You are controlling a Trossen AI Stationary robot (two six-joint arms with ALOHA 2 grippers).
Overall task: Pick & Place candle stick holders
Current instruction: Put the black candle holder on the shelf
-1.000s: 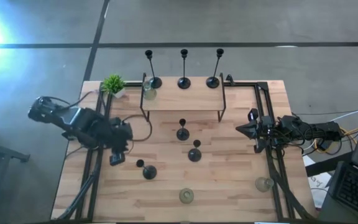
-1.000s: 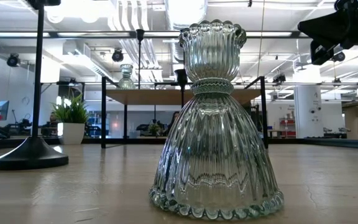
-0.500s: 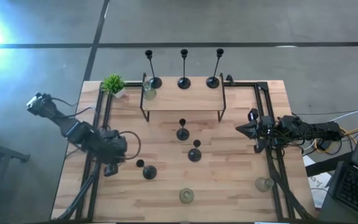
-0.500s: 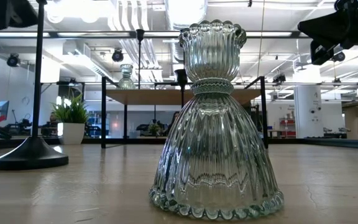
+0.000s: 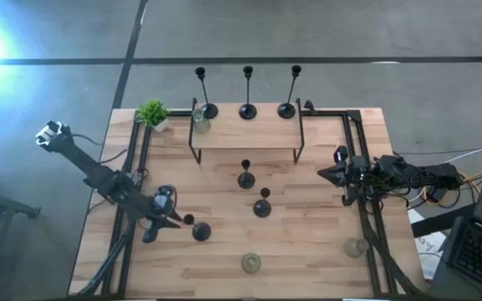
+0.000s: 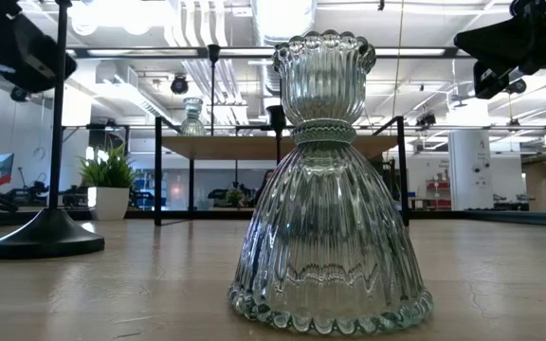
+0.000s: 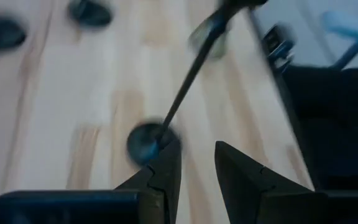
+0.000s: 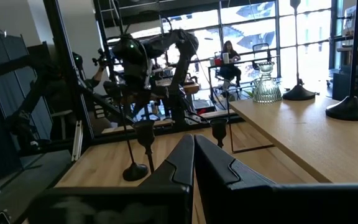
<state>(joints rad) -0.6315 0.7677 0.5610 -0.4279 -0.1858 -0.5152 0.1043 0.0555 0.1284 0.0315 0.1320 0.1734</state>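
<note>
Left claw at a black candle holder on the wooden desk

The left claw (image 5: pixel 172 219), fingers narrowly apart and holding nothing, is just beside the tall black metal candle stick holder (image 5: pixel 201 231) at the near left of the light wooden desk (image 5: pixel 308 251). At the right edge, the right claw (image 5: pixel 323 173) waits with fingers closed together.

Grey concrete floor (image 5: pixel 325 33), bright windows (image 8: pixel 278 25)
</note>
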